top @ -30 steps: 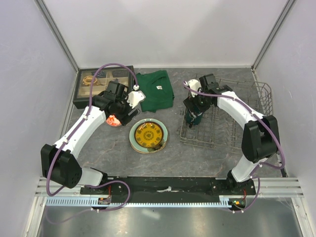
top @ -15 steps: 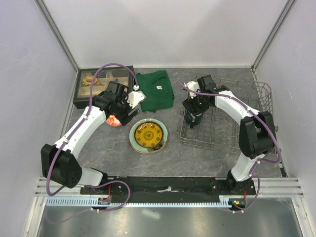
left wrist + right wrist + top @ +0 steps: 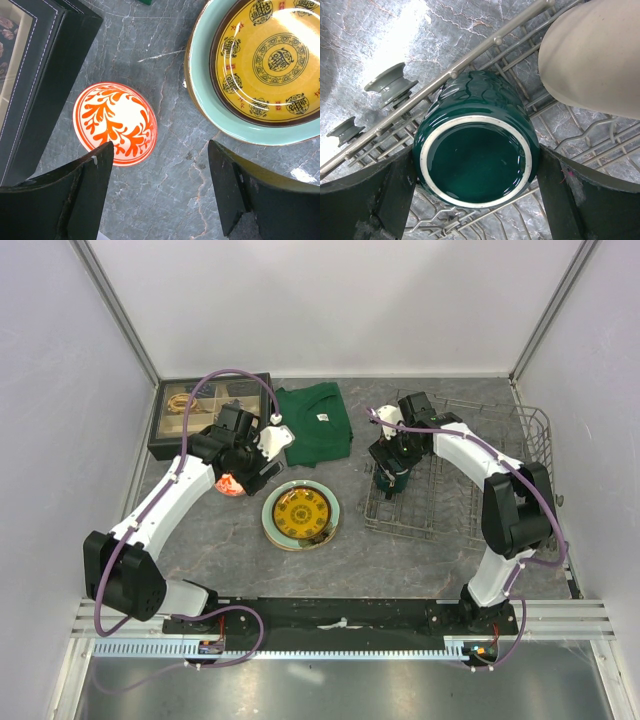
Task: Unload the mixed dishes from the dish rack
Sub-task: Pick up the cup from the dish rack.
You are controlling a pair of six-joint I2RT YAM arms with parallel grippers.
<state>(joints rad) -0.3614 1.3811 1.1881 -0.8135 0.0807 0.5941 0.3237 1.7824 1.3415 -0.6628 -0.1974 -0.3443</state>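
The step in hand looks to be lifting the dark green handled mug [image 3: 475, 165] out of the dish rack [image 3: 410, 520]. The mug is standing bottom-up on the grid floor, hard against the rack's left side rail, with the beige tumbler [image 3: 595, 55] lying just beside it, farther into the rack. The right fingers [image 3: 370, 200] are straddling the mug, spread to its full width, one on each side and seemingly touching its wall. Whether they are squeezing yet I cannot tell.

To do this well, the fingers should be biting below the pale foot ring, since the glaze is likely to be slippery. The lift should be going straight up, so that the mug is clearing the rail and not nudging the tumbler. The handle is not showing, so it may be catching a wire.

Well to the left of the rack, the left fingers [image 3: 75, 200] are hanging wide and empty over the red-and-white patterned bowl [image 3: 115, 124], which is sitting right way up on the worktop [image 3: 175, 165].
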